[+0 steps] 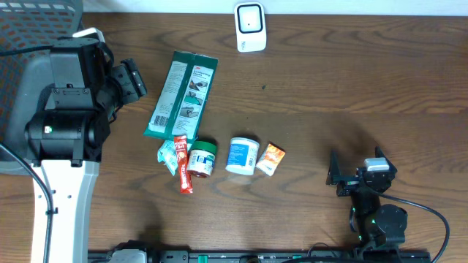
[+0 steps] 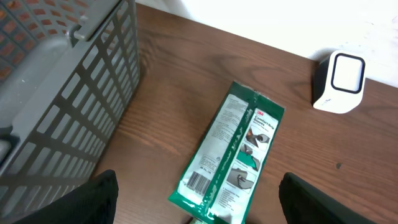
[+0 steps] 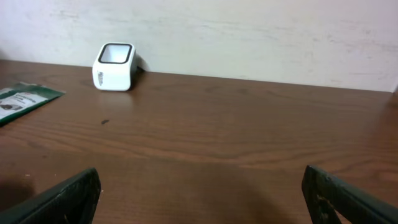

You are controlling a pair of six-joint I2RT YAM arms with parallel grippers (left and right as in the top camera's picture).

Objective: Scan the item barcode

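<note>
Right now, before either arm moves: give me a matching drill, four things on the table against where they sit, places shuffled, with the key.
Things:
1. scanner
2. green packet
3. basket
4. orange sachet

Places:
A. far left corner of the table
B. far edge of the table, about the middle, by the wall
C. just right of the blue-and-white tub
D. lying flat, left of centre, barcode side up

Pairs: 1-B, 2-D, 3-A, 4-C
</note>
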